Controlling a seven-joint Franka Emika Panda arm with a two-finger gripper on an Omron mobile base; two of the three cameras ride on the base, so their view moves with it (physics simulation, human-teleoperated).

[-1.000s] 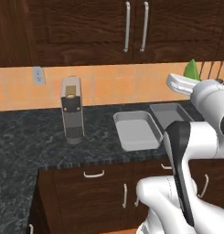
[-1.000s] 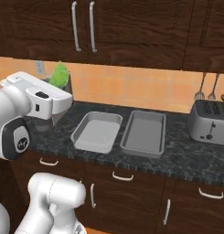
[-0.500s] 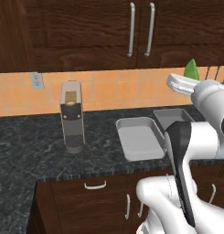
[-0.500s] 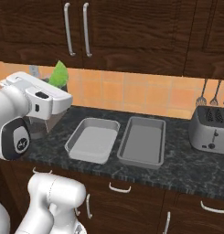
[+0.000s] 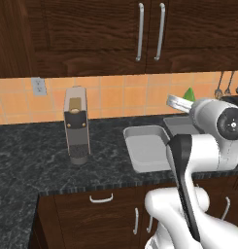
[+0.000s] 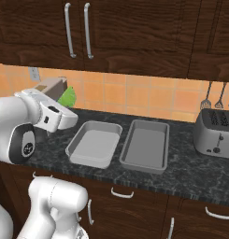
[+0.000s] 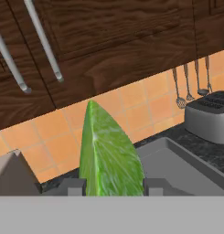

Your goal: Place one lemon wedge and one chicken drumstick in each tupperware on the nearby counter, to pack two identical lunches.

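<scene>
Here, one view after another.

Left base view, desk: the dark speckled desk (image 5: 38, 160) runs across the middle of the frame, over brown cabinets.
Left base view, tupperware: one light-grey tupperware (image 5: 145, 151) lies right of centre; a second tupperware (image 5: 178, 125) lies just behind the arm at centre right, partly hidden.
Left base view, lemon wedge: the green tip of the lemon wedge (image 5: 189, 94) shows at centre right, above the arm's white wrist.
Left base view, coffee machine: a tall grey coffee machine (image 5: 76, 125) stands upright left of centre.

Right base view, tupperware: the two trays lie side by side at centre, close together, both empty; whether their rims touch I cannot tell.
Right base view, lemon wedge: it shows green at centre left, above the white hand and to the left of the nearer tray.
Right base view, toaster: a silver toaster (image 6: 215, 132) stands at the right edge.

Hand view, end effector: the end effector (image 7: 111, 186) at bottom centre is pinching the lemon wedge, whose point rises to mid-frame.
Hand view, tupperware: a grey tray rim shows at lower right, beyond the wedge.
</scene>
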